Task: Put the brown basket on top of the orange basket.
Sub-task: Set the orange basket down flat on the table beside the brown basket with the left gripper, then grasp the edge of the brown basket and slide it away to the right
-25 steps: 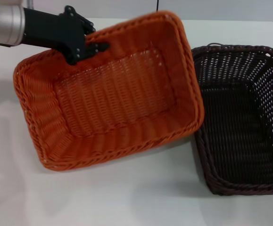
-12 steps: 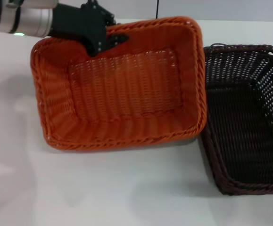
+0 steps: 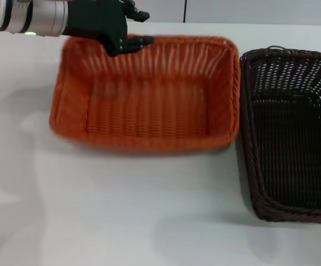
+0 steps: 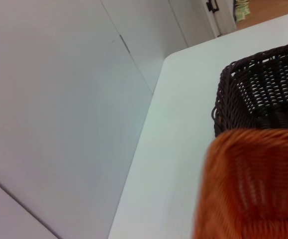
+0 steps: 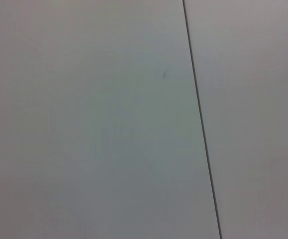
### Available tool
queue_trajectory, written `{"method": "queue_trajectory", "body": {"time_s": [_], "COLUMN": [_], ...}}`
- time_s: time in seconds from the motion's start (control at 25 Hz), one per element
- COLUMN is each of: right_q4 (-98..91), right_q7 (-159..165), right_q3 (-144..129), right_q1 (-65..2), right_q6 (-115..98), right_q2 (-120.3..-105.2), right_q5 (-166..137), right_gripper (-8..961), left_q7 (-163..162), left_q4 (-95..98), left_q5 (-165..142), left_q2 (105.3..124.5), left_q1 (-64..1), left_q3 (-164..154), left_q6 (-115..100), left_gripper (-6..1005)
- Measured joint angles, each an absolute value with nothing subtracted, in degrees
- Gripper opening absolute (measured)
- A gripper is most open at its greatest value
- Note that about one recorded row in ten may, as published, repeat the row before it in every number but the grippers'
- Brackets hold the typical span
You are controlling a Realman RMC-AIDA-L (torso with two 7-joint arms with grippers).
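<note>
**Desk:** What are you looking at on the table point(image 3: 149, 221), operator?

**Caption:** The left gripper point(image 3: 128, 40), black, at the far rim of the orange basket point(image 3: 149, 100), reaching in from your left. Its fingers look open at that braided rim, though the basket is smeared in the head view, so take that as likely, not certain. The right gripper is nowhere in frame; its wrist camera shows only a blank pale panel.

**Desk:** And the piece you have to lift?

**Caption:** The brown basket point(image 3: 293, 133) sits on the table to the right of the orange one, their near walls touching or just apart. It lies well to the right of your left gripper, across the whole width of the orange basket. Its long axis runs away from you, front to back; the orange basket's runs left to right. By position the right arm should be the nearer one for that lift.

**Desk:** How does it look?

**Caption:** Dark brown, nearly black, rectangular, open-weave sloping sides under a braided rim, empty inside. The left wrist view shows one corner of it point(image 4: 263, 84) past the orange basket's blurred wall point(image 4: 253, 184).
</note>
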State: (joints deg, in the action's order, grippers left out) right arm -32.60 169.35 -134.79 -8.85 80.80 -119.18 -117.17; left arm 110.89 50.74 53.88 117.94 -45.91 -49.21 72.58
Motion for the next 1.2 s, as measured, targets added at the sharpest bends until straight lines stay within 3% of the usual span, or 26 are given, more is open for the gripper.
{"method": "queue_trajectory", "body": {"time_s": [0.16, 0.24, 0.4, 0.48, 0.6, 0.84, 0.96, 1.0, 1.2], "right_q4": [-32.6, -32.6, -32.6, -32.6, -32.6, -32.5, -32.5, -32.5, -32.5], "right_q7": [169.4, 169.4, 169.3, 169.3, 169.3, 169.3, 169.3, 169.3, 169.3], "right_q3": [-134.7, -134.6, -134.5, -134.4, -134.3, -134.3, -134.3, -134.3, -134.3], "right_q1": [-8.9, -8.9, -9.1, -9.3, -9.6, -10.7, -11.2, -11.3, -11.9], "right_q6": [80.8, 80.8, 80.8, 80.6, 80.4, 80.3, 80.3, 80.3, 79.8], "right_q2": [-119.18, -119.18, -119.12, -119.11, -119.10, -119.09, -119.09, -119.09, -119.09], "right_q5": [-117.1, -117.1, -117.1, -117.1, -117.1, -117.1, -117.1, -117.1, -117.1], "right_gripper": [615, 615, 615, 615, 616, 616, 616, 616, 616], "left_q7": [110.9, 110.5, 110.3, 113.0, 125.4, 135.7, 135.6, 132.4, 119.7], "left_q4": [53.7, 57.2, 62.6, 68.6, 72.4, 73.4, 73.7, 73.7, 65.2], "left_q5": [53.9, 54.0, 56.1, 64.8, 83.6, 96.0, 94.1, 84.4, 60.2], "left_q2": [117.96, 118.03, 118.28, 118.55, 118.33, 118.53, 118.41, 118.22, 118.05], "left_q1": [-45.3, -44.4, -42.4, -37.3, -30.0, -28.6, -28.7, -28.6, -28.8], "left_q3": [-49.3, -49.3, -49.1, -52.4, -63.7, -69.9, -71.6, -76.8, -84.9], "left_q6": [72.5, 72.0, 68.0, 55.5, 30.0, 2.2, -4.2, -16.3, -34.6], "left_gripper": [385, 597, 718, 779, 777, 772, 770, 771, 772]}}
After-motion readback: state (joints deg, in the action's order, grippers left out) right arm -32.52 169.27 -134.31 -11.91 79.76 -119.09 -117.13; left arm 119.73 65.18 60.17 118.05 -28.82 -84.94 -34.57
